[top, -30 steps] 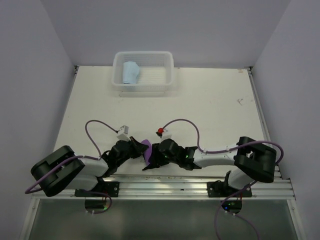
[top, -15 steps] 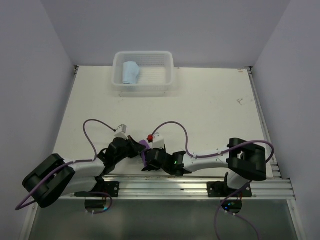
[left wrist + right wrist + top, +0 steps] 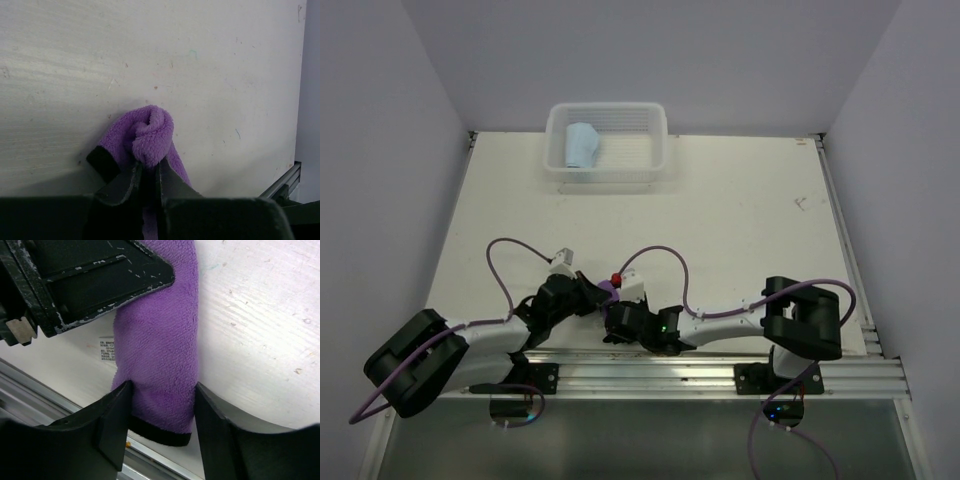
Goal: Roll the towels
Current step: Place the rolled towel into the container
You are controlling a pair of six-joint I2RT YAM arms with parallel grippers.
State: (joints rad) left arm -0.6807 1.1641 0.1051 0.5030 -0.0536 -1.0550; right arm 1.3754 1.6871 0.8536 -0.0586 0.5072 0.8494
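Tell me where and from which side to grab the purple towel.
Near the dark hem, across the roll, coming from the end opposite the left gripper, which pinches the far end. The purple towel is a narrow tube between the open jaws of the right gripper.

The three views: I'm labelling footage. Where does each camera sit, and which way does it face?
Top external: above and behind, facing down on the table, the left arm, the right arm, and the basket holding the blue towel.
Left wrist: on the left arm, facing along the left gripper, shut on the purple towel.
Right wrist: on the right arm, facing down; the right gripper straddles that towel.
Shared: both wrist views show the purple towel.
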